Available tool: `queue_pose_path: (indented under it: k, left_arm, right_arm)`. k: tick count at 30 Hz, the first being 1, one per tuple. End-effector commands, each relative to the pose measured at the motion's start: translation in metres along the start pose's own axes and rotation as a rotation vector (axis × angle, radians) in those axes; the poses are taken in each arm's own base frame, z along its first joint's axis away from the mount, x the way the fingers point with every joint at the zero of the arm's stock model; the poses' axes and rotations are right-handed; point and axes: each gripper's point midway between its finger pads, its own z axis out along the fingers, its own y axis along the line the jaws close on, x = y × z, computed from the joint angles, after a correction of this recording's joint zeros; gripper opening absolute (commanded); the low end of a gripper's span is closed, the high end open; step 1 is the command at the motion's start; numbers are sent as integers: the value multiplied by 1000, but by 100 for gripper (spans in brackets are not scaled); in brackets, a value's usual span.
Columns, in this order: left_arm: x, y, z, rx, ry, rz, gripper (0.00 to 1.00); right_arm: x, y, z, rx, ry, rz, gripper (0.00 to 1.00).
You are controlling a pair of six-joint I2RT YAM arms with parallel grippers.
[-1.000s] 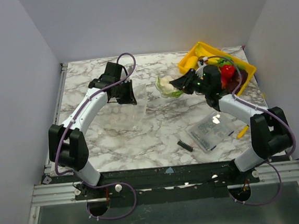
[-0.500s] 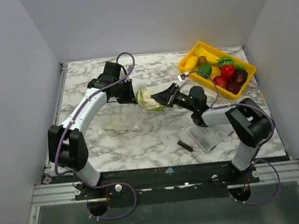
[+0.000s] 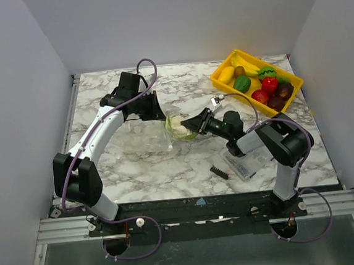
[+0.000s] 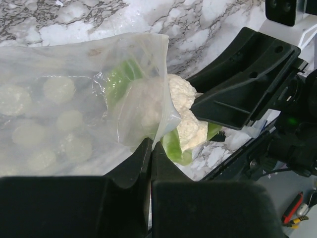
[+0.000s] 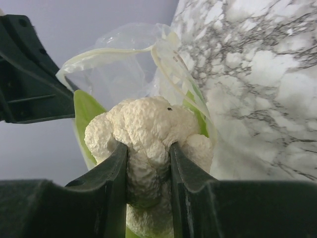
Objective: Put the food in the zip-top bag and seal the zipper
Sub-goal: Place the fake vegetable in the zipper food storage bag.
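Observation:
The zip-top bag lies clear and crinkly on the marble table, its mouth facing right. My left gripper is shut on the bag's mouth edge and holds it up. My right gripper is shut on a white toy cauliflower with green leaves. The cauliflower is partly inside the mouth. In the right wrist view the cauliflower sits between the fingers, with the bag and its pale zipper strip open just beyond. Other food lies in the yellow tray.
The yellow tray stands at the back right with a banana, green, red and dark purple pieces. A flat clear packet of dark parts and a small black ridged piece lie at the front right, under the right arm.
My right gripper has carried the cauliflower left from beside the tray to the bag's mouth and part way in. My left gripper has kept hold of the bag edge, shifting slightly.

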Motion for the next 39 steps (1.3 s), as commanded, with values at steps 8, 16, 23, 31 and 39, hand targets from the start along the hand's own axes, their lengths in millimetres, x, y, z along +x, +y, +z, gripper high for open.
queue_pose_path:
  k: [8, 16, 23, 31, 39]
  left_arm:
    - [7, -22, -2, 105, 20, 9, 0]
    - [9, -28, -5, 119, 15, 26, 0]
    - [9, -32, -8, 138, 12, 28, 0]
    - [7, -34, -12, 139, -5, 32, 0]
    - [3, -26, -15, 105, -25, 13, 0]
  right_arm:
    - [7, 20, 26, 124, 54, -527, 0]
    - [4, 54, 39, 91, -70, -746, 1]
    - [-4, 47, 45, 93, -181, -607, 5]
    - [1, 35, 52, 120, -152, -594, 36]
    - [12, 23, 40, 241, -47, -511, 66]
